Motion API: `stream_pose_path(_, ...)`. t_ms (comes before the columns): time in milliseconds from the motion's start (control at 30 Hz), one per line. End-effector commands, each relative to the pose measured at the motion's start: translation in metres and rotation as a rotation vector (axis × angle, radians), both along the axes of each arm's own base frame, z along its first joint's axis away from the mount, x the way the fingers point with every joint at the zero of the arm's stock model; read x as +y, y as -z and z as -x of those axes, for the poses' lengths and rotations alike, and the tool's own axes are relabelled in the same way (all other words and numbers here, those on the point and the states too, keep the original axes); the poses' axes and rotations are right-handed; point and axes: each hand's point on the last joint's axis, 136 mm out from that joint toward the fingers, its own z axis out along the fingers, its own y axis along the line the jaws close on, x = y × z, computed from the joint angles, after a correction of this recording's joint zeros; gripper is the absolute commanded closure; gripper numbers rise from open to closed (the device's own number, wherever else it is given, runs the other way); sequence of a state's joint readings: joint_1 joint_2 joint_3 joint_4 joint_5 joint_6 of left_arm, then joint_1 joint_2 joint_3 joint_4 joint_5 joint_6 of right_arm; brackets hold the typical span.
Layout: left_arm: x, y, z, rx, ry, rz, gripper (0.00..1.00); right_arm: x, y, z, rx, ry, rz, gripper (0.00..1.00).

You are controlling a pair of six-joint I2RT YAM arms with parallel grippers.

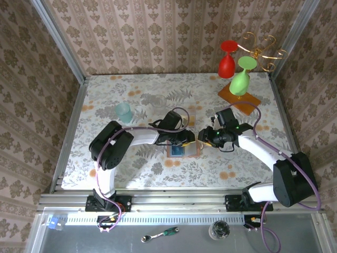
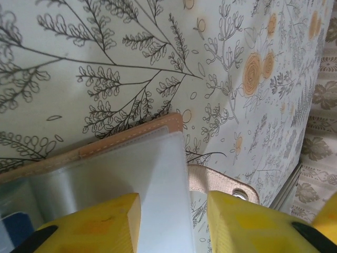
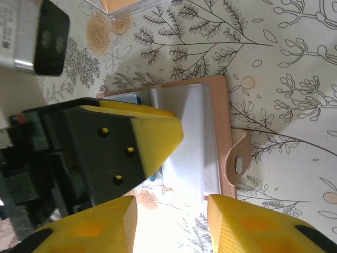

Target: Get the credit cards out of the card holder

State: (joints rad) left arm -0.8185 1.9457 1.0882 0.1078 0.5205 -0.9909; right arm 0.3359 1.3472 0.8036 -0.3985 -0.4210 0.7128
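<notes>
Card holder (image 1: 184, 149) — small tan-edged wallet, lying open and flat on the flowered table (image 1: 105, 95), a little toward 6 o'clock from the table's middle, between the two arms' tips. Inner face up: clear-fronted pocket panels, stitched tan border, closing strap with snap stud (image 3: 238, 164) jutting from the 3 o'clock edge in the right wrist view. Contents: blue-teal card (image 1: 178, 151) at the holder's 7 o'clock corner in the top view, apparently seated in its pocket, with a blue sliver showing at the pocket mouth in the right wrist view. Orange-tan card: not identified. A flat orange-tan piece under a clear rim (image 3: 124, 4) sits at 12 o'clock of that view, but whether it is a card cannot be told. Left gripper (image 1: 188, 140): at the holder's 12 o'clock edge, jaws apart, the clear pocket lying beyond the gap, nothing pinched. Right gripper (image 1: 202, 136): at the holder's 2 o'clock side near the strap, jaws likewise apart and empty. Also present: pale teal cup (image 1: 124, 112) at 10 o'clock of the holder; red goblet (image 1: 227, 59) and green goblet (image 1: 241, 77) hanging from a gold rack above an orange slab at 1 o'clock. Progress, as judged: the holder is open but no card lies clearly free of it — both withdrawals appear to remain.
</notes>
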Motion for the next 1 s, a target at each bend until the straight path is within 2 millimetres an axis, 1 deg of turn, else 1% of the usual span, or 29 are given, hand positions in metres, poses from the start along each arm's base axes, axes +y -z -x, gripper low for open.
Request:
stream_pose_path(0, -0.013, -0.005, 0.000, 0.003, 0.009, 0.035, 0.60, -0.007, -0.002, 0.002, 0.031, 0.047, 0.023, 0.58)
stream_pose_path(133, -0.014, -0.008, 0.003, 0.000, 0.012, 0.036, 0.60, -0.008, -0.002, 0.004, 0.027, 0.040, 0.030, 0.58)
stream_pose_path(367, -0.007, -0.016, 0.004, -0.028, 0.013, 0.020, 0.58, -0.008, -0.007, 0.005, 0.007, 0.041, 0.022, 0.58)
stream_pose_path(533, -0.001, -0.028, 0.004, -0.061, 0.004, 0.031, 0.58, 0.000, -0.013, 0.005, -0.010, 0.013, -0.028, 0.60)
stream_pose_path(633, 0.005, -0.035, 0.003, -0.079, -0.012, 0.041, 0.58, 0.007, -0.014, 0.006, -0.005, -0.005, -0.060, 0.61)
stream_pose_path(800, 0.019, -0.046, -0.001, -0.110, -0.042, 0.056, 0.58, 0.030, -0.016, 0.008, -0.003, -0.070, -0.102, 0.62)
stream_pose_path(933, 0.035, -0.045, -0.002, -0.113, -0.064, 0.047, 0.58, 0.049, -0.015, 0.007, 0.000, -0.114, -0.116, 0.63)
stream_pose_path(967, 0.040, -0.043, -0.002, -0.112, -0.070, 0.041, 0.59, 0.054, -0.008, 0.006, 0.019, -0.122, -0.112, 0.63)
